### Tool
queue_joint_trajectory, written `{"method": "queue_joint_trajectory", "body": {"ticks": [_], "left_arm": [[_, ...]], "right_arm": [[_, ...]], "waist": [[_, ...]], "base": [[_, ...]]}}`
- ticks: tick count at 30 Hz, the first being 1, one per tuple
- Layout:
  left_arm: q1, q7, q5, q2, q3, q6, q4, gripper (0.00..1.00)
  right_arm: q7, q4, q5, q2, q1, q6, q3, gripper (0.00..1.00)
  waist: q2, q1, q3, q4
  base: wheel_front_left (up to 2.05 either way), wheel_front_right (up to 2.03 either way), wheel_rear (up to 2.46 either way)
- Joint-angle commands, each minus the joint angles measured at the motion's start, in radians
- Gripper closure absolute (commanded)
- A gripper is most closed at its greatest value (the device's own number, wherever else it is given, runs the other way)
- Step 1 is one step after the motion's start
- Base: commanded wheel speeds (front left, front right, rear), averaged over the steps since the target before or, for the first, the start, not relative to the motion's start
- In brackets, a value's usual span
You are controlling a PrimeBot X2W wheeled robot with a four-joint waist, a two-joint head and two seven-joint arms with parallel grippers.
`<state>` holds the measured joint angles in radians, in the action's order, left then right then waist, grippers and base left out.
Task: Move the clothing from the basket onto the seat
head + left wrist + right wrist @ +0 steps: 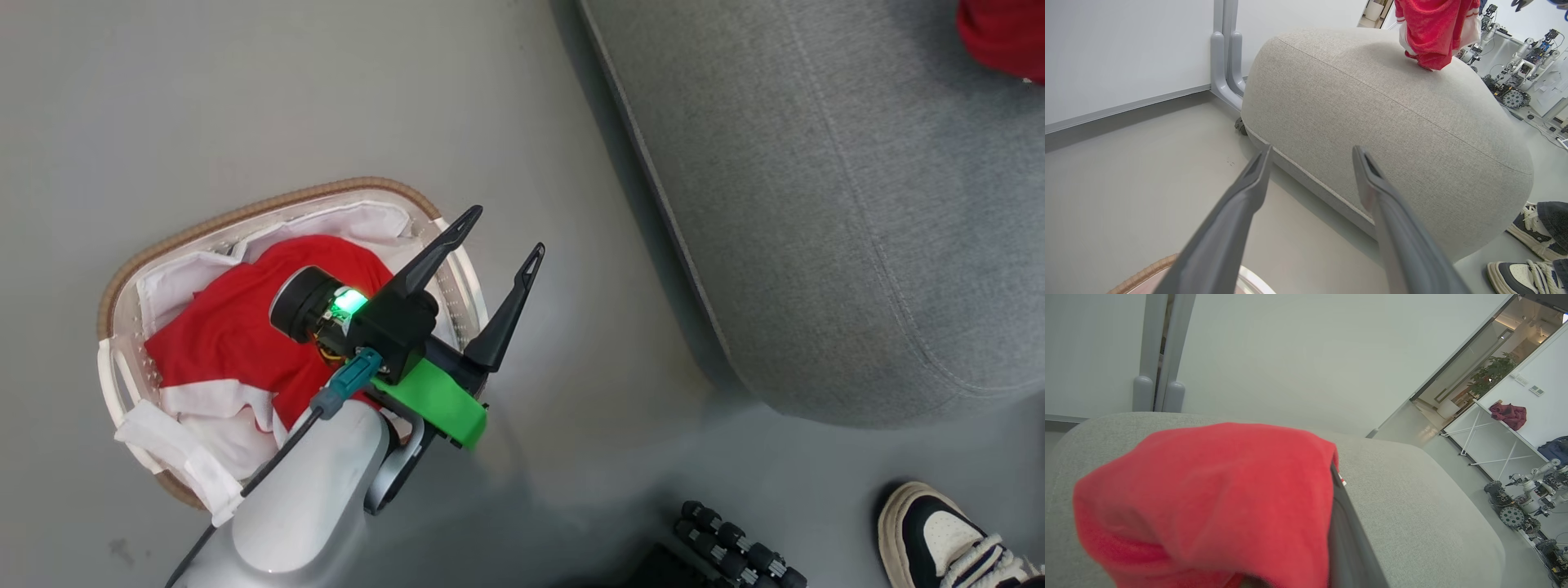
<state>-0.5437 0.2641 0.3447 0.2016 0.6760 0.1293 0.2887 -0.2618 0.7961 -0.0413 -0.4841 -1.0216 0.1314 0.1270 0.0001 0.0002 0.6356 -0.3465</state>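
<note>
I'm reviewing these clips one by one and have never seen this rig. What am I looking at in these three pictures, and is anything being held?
It is a two-armed wheeled robot. The head camera looks down: its left gripper, fingers apart and empty, hovers over the basket, where one red garment lies, beside the grey seat. The other two pictures come from wrist cameras. The right one shows a second red garment draped over the right gripper above the seat; its grip is hidden.
</note>
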Motion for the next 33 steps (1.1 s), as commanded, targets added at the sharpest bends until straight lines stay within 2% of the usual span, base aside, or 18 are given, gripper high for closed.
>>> {"method": "queue_joint_trajectory", "body": {"ticks": [1, 5, 6, 7, 8, 14, 20, 29, 33], "left_arm": [[-0.018, 0.001, -0.012, 0.007, -0.007, 0.003, -0.005, 0.00], [-0.014, 0.001, -0.012, 0.005, -0.010, 0.003, -0.002, 0.00], [-0.015, 0.001, -0.010, 0.004, -0.014, 0.003, -0.001, 0.00], [-0.016, 0.001, -0.009, 0.002, -0.017, 0.003, 0.000, 0.00], [-0.016, 0.001, -0.008, 0.000, -0.020, 0.003, 0.001, 0.00], [0.014, 0.001, 0.005, -0.012, -0.042, 0.003, 0.015, 0.00], [0.065, 0.001, 0.007, -0.034, -0.077, 0.003, 0.023, 0.00], [0.171, 0.001, -0.002, -0.071, -0.169, 0.003, 0.032, 0.00], [0.217, 0.001, -0.019, -0.080, -0.196, 0.003, 0.038, 0.00]], "right_arm": [[-0.005, 0.010, 0.011, -0.008, 0.000, -0.001, 0.024, 1.00], [-0.005, 0.018, 0.019, 0.018, 0.028, -0.001, 0.096, 1.00], [-0.005, 0.011, 0.030, 0.027, 0.047, -0.001, 0.101, 0.80], [-0.005, 0.001, 0.035, 0.033, 0.062, -0.001, 0.103, 0.24], [-0.005, -0.012, 0.031, 0.047, 0.081, -0.001, 0.112, 0.00], [-0.005, -0.073, 0.000, 0.117, 0.215, -0.001, 0.158, 0.00], [-0.005, -0.138, -0.019, 0.146, 0.376, -0.001, 0.187, 0.00], [-0.005, -0.240, -0.046, 0.185, 0.582, -0.001, 0.134, 0.00], [-0.005, -0.271, -0.071, 0.224, 0.635, -0.001, 0.111, 0.00]], "waist": [[-0.0001, -0.0002, 0.067, 0.062], [-0.0001, -0.0002, 0.072, 0.073], [-0.0001, -0.0002, 0.072, 0.075], [-0.0001, -0.0002, 0.070, 0.076], [-0.0001, -0.0002, 0.066, 0.076], [-0.0001, -0.0002, 0.015, 0.077], [-0.0001, -0.0002, -0.081, 0.097], [-0.0001, -0.0002, -0.236, 0.157], [-0.0001, -0.0002, -0.292, 0.186]], "base": [[0.00, 0.00, 0.00], [0.00, 0.00, 0.00], [0.00, 0.00, 0.00], [0.00, 0.00, 0.00], [0.00, 0.00, 0.00], [0.00, 0.00, 0.00], [0.00, 0.00, 0.00], [0.00, 0.00, 0.00], [0.00, 0.00, 0.00]]}}
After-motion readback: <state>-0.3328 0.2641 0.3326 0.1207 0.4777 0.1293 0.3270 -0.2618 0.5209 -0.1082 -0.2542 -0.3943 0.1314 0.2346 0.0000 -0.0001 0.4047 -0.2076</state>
